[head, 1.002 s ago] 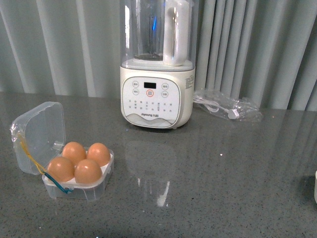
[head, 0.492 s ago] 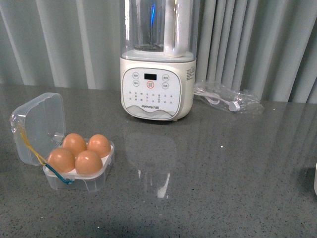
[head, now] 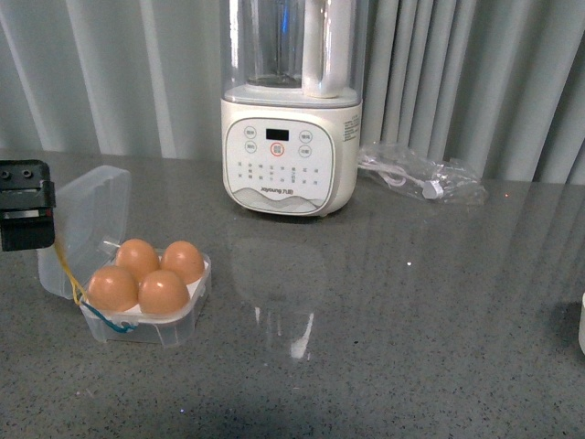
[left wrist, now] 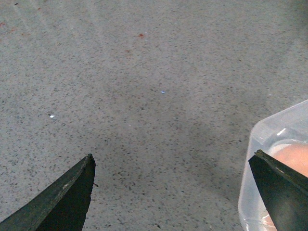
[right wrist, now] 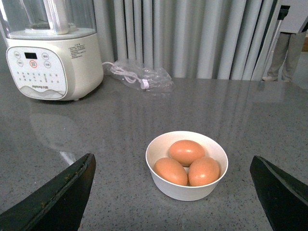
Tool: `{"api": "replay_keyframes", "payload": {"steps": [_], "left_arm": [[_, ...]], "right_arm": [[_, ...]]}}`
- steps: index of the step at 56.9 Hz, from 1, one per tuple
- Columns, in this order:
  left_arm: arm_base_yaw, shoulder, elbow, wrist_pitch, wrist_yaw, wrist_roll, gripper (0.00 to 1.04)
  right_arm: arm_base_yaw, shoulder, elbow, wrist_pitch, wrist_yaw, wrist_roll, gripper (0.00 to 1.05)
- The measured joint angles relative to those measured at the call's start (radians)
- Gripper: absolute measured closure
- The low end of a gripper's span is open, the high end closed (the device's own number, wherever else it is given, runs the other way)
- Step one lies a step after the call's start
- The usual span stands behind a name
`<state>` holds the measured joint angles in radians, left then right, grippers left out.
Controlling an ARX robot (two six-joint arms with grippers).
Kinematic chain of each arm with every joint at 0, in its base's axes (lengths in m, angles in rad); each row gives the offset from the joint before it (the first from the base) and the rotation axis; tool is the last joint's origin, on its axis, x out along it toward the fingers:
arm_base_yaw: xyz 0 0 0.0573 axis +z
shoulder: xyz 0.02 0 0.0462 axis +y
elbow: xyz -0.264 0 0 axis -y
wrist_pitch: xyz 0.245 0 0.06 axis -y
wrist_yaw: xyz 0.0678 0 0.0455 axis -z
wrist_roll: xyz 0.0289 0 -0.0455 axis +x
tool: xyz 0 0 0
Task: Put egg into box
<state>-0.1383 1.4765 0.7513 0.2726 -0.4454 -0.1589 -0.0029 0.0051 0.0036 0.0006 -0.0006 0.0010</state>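
Grey speckled stone countertop (head: pixel 411 320) is seen across the whole scene, backed by pale pleated curtains (head: pixel 475 82). Toward the back, a tall cream blender with a clear jug (head: pixel 291 110) is stood, and just beside it on the right a crumpled clear plastic bag holding a white cable (head: pixel 420 181) is laid flat. Over on the left, the small square clear-plastic egg box (head: pixel 146 315) is parked on the counter with its hinged clear lid (head: pixel 87 224) tipped up and open; all four round slots are filled with brown eggs (head: pixel 146 274), and yellow and blue cords (head: pixel 71 283) are draped down its left side. The black left gripper (head: pixel 26 205) is seen at the left edge of the front view, overlapping the raised lid, though whether it's actually touching can't be told. In the left wrist view its fingers (left wrist: pixel 57 199) are spread wide with nothing between them but bare counter, and a corner of the box is caught next to one finger. From the right wrist view, the right gripper (right wrist: pixel 173 192) is also held wide open, fingers (right wrist: pixel 53 197) well apart, above a round white bowl (right wrist: pixel 186 166) with three more brown eggs in it.
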Motion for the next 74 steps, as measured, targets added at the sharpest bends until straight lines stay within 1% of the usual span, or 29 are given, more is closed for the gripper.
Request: {"api": "replay_keyframes", "payload": {"steps": [5, 20, 32, 42, 47, 53, 58, 64, 69, 74], "left_arm": [[-0.036, -0.003, 0.002, -0.024, 0.005, -0.023, 0.07], [-0.145, -0.051, 0.032, -0.116, 0.064, -0.124, 0.07], [-0.158, -0.126, 0.064, -0.164, 0.058, -0.103, 0.07], [-0.157, -0.299, 0.042, -0.213, 0.031, -0.008, 0.07], [-0.17, -0.413, 0.01, -0.251, 0.001, 0.031, 0.07], [-0.203, -0.565, -0.034, -0.334, -0.046, 0.087, 0.07], [-0.239, -0.699, -0.064, -0.416, -0.125, 0.157, 0.07], [-0.264, -0.83, -0.07, -0.492, -0.184, 0.205, 0.07], [-0.281, -0.92, -0.07, -0.564, -0.212, 0.216, 0.07], [-0.296, -0.97, -0.069, -0.602, -0.237, 0.234, 0.07]], "right_arm": [[0.0, 0.0, 0.0, 0.0, 0.0, 0.0, 0.07], [0.0, 0.0, 0.0, 0.0, 0.0, 0.0, 0.07], [0.0, 0.0, 0.0, 0.0, 0.0, 0.0, 0.07], [0.0, 0.0, 0.0, 0.0, 0.0, 0.0, 0.07], [0.0, 0.0, 0.0, 0.0, 0.0, 0.0, 0.07], [0.0, 0.0, 0.0, 0.0, 0.0, 0.0, 0.07], [0.0, 0.0, 0.0, 0.0, 0.0, 0.0, 0.07], [0.0, 0.0, 0.0, 0.0, 0.0, 0.0, 0.07], [0.0, 0.0, 0.0, 0.0, 0.0, 0.0, 0.07], [0.0, 0.0, 0.0, 0.0, 0.0, 0.0, 0.07]]}}
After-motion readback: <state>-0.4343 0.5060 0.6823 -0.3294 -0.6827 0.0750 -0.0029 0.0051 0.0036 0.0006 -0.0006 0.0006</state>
